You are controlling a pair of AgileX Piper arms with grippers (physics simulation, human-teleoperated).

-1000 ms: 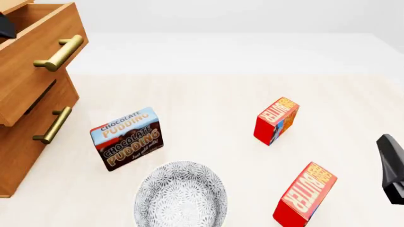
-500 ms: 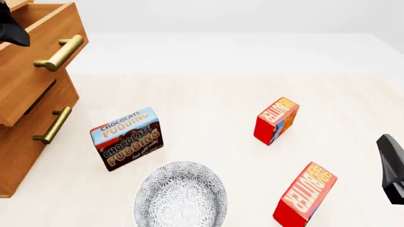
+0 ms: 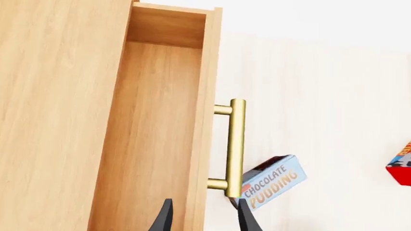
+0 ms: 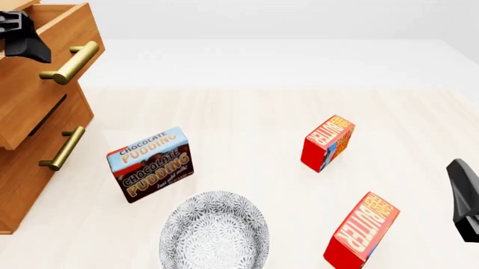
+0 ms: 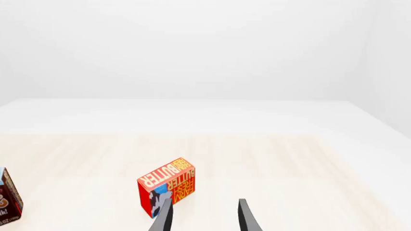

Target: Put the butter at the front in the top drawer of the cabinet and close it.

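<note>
The butter point(image 4: 327, 143) is a small red box with an orange lettered face and a blue-and-white patch on its end, standing right of the table's middle. It also shows ahead of my open right gripper point(image 5: 202, 219), apart from the fingers. In the front view, my right gripper point(image 4: 464, 199) is at the right edge. The top drawer point(image 4: 45, 61) of the cabinet point(image 4: 30, 168) is pulled out, and its inside point(image 3: 151, 134) holds nothing I can see. My left gripper point(image 3: 202, 221) is open above the drawer's front panel, near the brass handle point(image 3: 236, 147); it appears again as the left gripper point(image 4: 30, 45).
A second butter box point(image 4: 362, 230) with plain red sides stands at the near right. The Chocolate Pudding box point(image 4: 150, 164) stands near the cabinet. A patterned grey bowl point(image 4: 214, 231) sits near the front edge. The lower drawer's handle point(image 4: 62, 148) juts out.
My left gripper has come further into the front view, moving right and down over the open top drawer. The right arm and the boxes have not moved.
</note>
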